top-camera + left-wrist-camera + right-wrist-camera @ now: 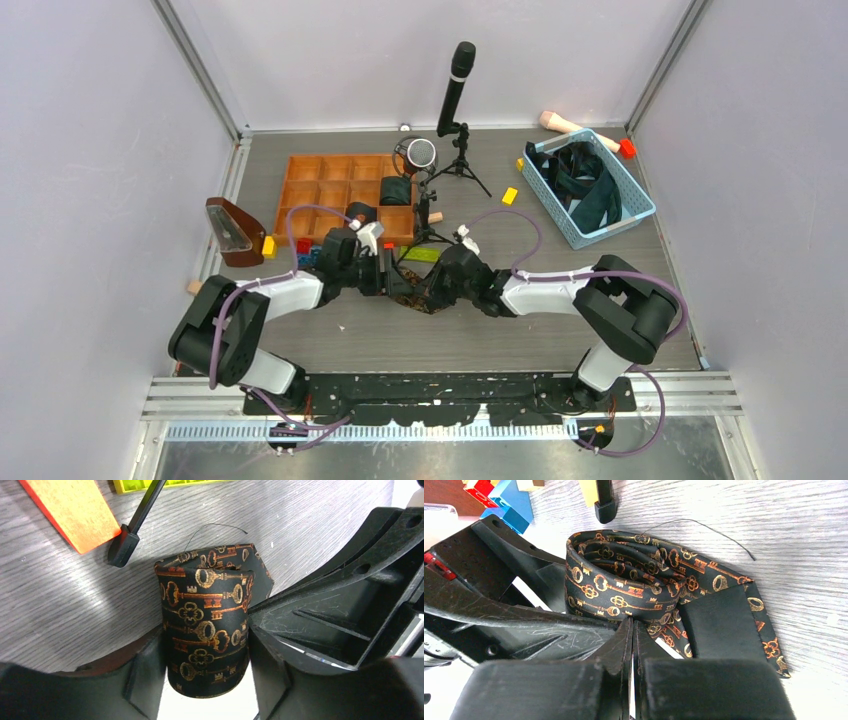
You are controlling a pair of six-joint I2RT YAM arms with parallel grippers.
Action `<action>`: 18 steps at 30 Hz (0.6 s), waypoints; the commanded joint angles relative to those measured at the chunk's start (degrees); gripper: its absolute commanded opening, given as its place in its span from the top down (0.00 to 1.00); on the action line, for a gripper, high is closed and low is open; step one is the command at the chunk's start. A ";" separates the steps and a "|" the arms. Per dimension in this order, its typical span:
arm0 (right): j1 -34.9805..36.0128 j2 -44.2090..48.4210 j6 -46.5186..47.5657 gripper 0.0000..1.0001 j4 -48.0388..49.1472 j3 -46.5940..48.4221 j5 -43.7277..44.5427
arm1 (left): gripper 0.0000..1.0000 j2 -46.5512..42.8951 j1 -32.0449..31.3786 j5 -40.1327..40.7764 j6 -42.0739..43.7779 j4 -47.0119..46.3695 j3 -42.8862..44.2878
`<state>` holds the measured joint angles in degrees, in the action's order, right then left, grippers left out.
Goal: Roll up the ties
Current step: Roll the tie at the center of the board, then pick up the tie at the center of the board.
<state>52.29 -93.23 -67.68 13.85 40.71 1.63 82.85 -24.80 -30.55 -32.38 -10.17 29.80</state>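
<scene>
A black tie with gold-brown key print is coiled into a roll [207, 630] on the grey table, between both arms in the top view [410, 296]. My left gripper [207, 677] is closing on the roll, one finger [145, 675] on each side. In the right wrist view the roll [624, 585] lies with its wide tail end [724, 625] flat beside it. My right gripper [632, 630] is shut, its tips pinching the tie at the roll's edge. More dark ties [585, 180] lie in a blue basket [640, 207]. A dark roll [397, 190] sits in a wooden tray [320, 185].
A black microphone tripod [455, 100] stands behind the arms; one leg [132, 530] ends just beyond the roll. An orange block [70, 510], a yellow-green block [165, 484] and blue blocks [509, 505] lie close by. A brown wooden object [228, 230] stands at the left.
</scene>
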 commanded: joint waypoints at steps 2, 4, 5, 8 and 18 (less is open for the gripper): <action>0.27 0.87 2.53 0.99 0.38 -1.58 1.40 | 0.47 0.53 -0.42 -3.05 0.43 -2.71 2.14; 0.27 1.39 3.62 0.97 3.01 -3.10 1.64 | 0.52 0.86 -0.38 -3.71 0.43 -1.87 2.88; 0.27 2.33 4.14 0.95 4.78 -4.39 1.69 | 0.54 0.89 -0.42 -3.70 0.56 -1.34 3.20; 0.27 5.04 5.84 0.91 6.95 -6.73 2.12 | 0.55 0.12 -0.42 -2.32 1.01 0.51 3.66; 0.27 19.00 12.25 0.83 -5.37 -7.66 10.57 | 0.58 -7.17 -0.26 15.82 4.03 19.37 10.11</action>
<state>52.29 -79.88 -59.46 13.45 32.14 6.17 80.05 -25.12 -24.10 -30.59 0.64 35.00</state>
